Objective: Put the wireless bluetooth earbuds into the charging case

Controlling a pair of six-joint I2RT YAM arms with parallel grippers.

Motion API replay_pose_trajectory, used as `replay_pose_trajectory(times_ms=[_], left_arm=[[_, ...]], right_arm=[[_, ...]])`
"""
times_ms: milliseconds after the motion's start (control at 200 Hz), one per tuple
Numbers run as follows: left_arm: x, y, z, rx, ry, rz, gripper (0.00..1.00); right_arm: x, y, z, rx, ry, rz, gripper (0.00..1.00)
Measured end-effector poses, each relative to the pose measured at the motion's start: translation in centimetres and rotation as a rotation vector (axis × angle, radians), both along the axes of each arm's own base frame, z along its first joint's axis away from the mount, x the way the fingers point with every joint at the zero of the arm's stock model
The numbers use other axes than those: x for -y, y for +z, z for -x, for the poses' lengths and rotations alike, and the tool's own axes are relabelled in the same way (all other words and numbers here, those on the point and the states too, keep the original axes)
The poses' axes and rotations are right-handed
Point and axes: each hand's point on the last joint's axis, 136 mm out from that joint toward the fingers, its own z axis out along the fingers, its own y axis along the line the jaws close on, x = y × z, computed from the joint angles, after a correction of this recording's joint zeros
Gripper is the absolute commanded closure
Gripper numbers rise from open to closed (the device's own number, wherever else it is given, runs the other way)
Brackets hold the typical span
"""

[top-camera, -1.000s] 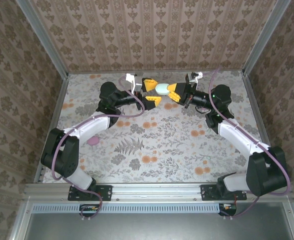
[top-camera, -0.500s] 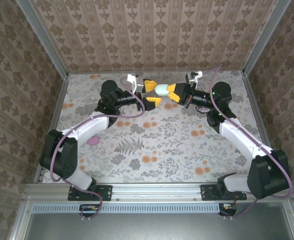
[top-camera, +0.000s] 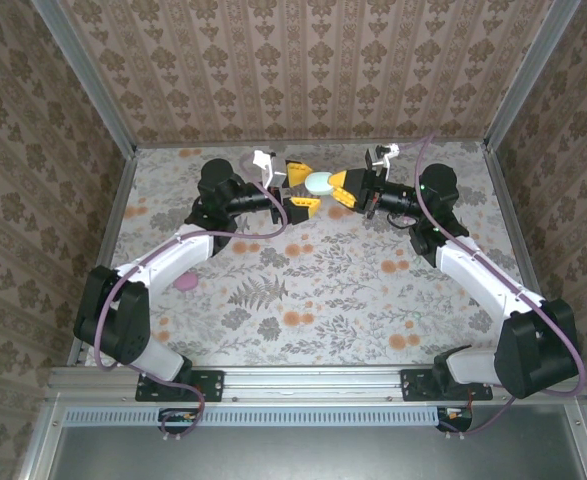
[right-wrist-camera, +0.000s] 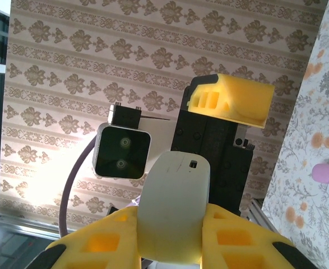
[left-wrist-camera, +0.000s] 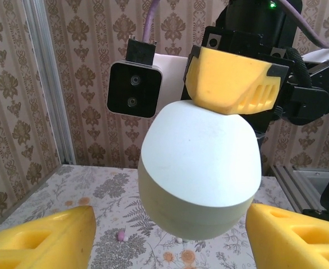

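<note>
case [top-camera: 320, 181]: up at far middle, lid closed | right gripper [top-camera: 345, 186]: holds the case | left gripper [top-camera: 301, 188]: spread wide beside it | pink object [top-camera: 184, 283]: on the table [top-camera: 323, 300] at left

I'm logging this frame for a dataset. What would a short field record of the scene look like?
held item: charging case, lid appears closed, held above the table
holder: right end effector, shut on the case
other arm: left end effector, open, fingers flanking the case
loose item: small pink object on the table by the left arm
</note>
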Motion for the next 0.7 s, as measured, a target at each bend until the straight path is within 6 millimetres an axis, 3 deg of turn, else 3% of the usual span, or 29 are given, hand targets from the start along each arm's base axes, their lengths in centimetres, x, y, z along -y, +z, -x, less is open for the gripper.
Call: replay_pose_trajectory(times_ms=[370, 700], left_arm=[[0.3, 1.1, 0.0, 0.01, -0.029, 0.032, 0.3], [0.3, 1.7, 0.3, 0.009, -0.052, 0.049, 0.34]], right_arm=[[0.0, 1.1, 0.2, 0.031, 0.01, -0.016, 0.8], [-0.3, 0.4, -0.3, 0.014, 0.026, -0.017, 0.79]])
